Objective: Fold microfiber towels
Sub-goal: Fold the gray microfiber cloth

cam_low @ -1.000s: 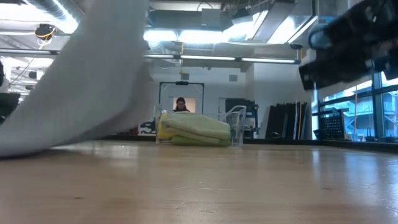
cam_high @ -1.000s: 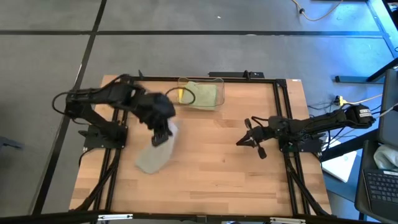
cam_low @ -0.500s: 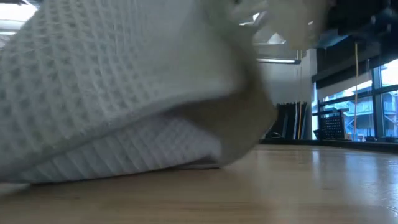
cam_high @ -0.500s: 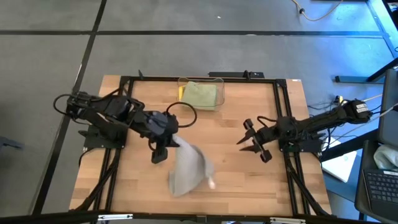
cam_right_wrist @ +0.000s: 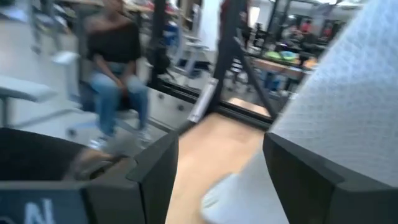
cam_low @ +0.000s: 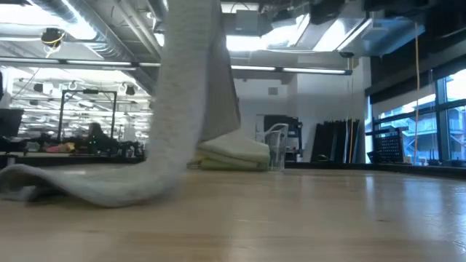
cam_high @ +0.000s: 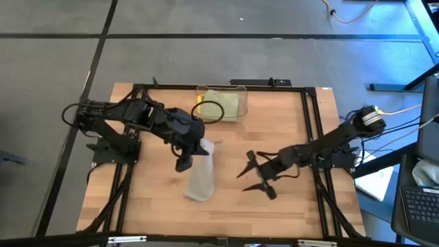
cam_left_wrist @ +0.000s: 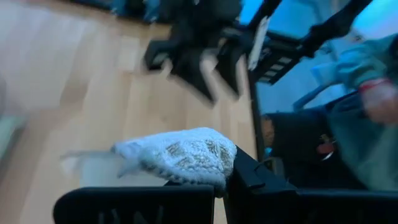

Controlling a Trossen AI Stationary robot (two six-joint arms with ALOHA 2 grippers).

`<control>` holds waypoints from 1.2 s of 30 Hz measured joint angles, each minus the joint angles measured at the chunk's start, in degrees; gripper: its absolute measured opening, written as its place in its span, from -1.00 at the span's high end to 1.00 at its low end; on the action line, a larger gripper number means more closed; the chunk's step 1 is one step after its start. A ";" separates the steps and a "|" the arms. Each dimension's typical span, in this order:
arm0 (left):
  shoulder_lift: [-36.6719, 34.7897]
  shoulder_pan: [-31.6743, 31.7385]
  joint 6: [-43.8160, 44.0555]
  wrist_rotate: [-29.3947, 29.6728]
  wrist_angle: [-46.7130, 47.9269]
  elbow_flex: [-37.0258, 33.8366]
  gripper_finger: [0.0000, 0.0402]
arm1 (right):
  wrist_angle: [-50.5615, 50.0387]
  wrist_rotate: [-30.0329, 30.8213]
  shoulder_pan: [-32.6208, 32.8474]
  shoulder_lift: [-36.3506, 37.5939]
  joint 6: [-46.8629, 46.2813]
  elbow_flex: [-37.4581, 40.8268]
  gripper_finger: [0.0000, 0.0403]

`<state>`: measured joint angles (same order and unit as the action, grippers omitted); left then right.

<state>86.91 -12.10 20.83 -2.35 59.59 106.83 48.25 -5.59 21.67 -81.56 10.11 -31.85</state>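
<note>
Grey towel (cam_high: 200, 175) hangs mid-frame, lower edge on table (cam_high: 288, 130).
Left gripper (cam_high: 186, 159) pinches its top; right gripper (cam_high: 255, 180) spread wide, lower right, apart.

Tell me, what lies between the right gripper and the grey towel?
Only bare table: in the high view, nothing lies between the open right gripper and the grey towel.

table (cam_high: 274, 130): light wood planks, black frame round the edges | far edge, about middle: clear bin (cam_high: 221, 102) sitting on it, folded towels (cam_low: 234, 154) stacked inside | left of centre: grey towel (cam_high: 200, 182), lower end lying on the wood, rest lifted off | right half: just bare wood
</note>
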 joint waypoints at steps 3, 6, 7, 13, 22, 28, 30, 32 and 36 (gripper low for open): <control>0.82 -0.59 0.02 -1.79 -1.06 0.02 1.00 | -0.05 2.27 -1.47 -3.87 2.21 -3.28 -0.13; 1.86 -1.73 1.05 -2.76 -1.43 0.02 1.00 | -0.38 2.57 -3.93 -5.35 2.62 -4.47 -0.10; 2.16 -2.26 1.19 -3.19 -1.44 0.01 1.00 | -0.29 2.52 -4.86 -5.53 2.23 -4.67 -0.10; 4.43 -4.63 1.10 -3.42 -5.63 0.02 1.00 | 4.25 -8.66 -10.80 -5.52 -4.68 -4.72 -0.14; 6.62 -4.13 0.24 -4.89 -7.00 0.02 1.00 | 8.16 -12.55 -11.43 -5.51 -8.97 -4.75 -0.17; 6.58 -3.55 -0.48 -4.90 -7.33 -0.04 1.00 | 8.83 -12.54 -11.30 -5.51 -9.77 -4.75 -0.17; 6.58 -3.19 -0.60 -4.73 -8.65 -0.04 1.00 | 8.79 -12.57 -11.30 -5.51 -9.88 -4.75 -0.17; 6.58 -2.86 -1.73 -4.68 -10.58 -0.04 1.00 | 8.83 -12.57 -11.29 -5.51 -9.97 -4.75 -0.17; 6.58 -2.91 -4.62 -4.71 -12.75 -0.04 1.00 | 8.85 -12.62 -10.94 -5.51 -10.17 -4.75 -0.17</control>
<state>93.49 -15.00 16.21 -7.06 46.84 106.78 57.10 -18.21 10.73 -87.07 -0.06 -36.60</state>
